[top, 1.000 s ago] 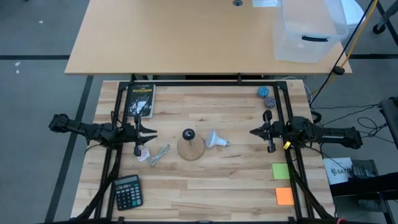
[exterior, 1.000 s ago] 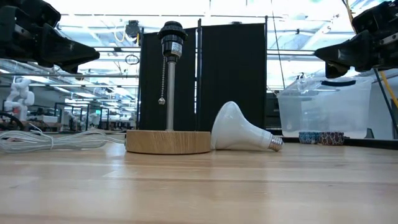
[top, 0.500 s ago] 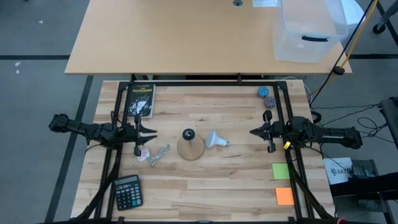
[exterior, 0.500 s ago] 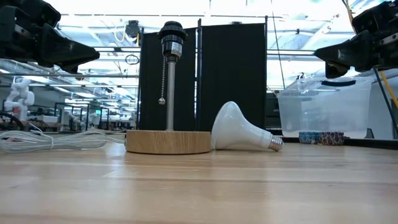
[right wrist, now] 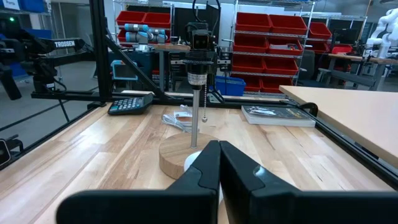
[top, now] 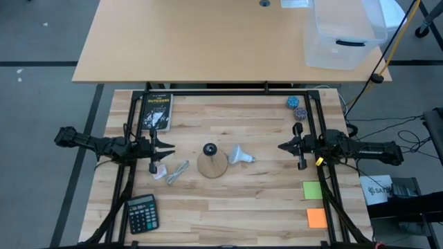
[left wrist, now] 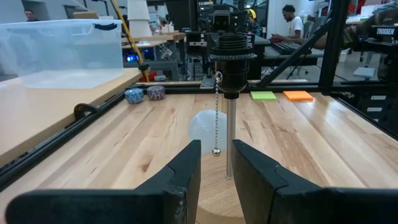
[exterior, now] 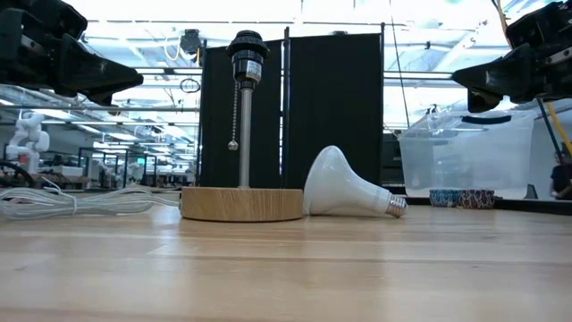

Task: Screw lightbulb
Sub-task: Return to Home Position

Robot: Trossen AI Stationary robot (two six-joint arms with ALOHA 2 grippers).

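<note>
On pale wooden plank surface (top: 263, 194), centre: white frosted lightbulb (exterior: 344, 192) on its side, dome against round tan wooden lamp base (exterior: 241, 204), long axis level, grey screw end toward right fingers (top: 282, 146), which are pressed together, empty, nearer. Left fingers (top: 169, 146) slightly parted, empty; lamp base stands between. We judge right approach unobstructed.

lightbulb (right wrist: 190, 162) mostly hidden by R gripper (right wrist: 219, 147), part-screened by lamp stem (left wrist: 231, 140) in L wrist view, book (top: 156, 111) title readable
</note>
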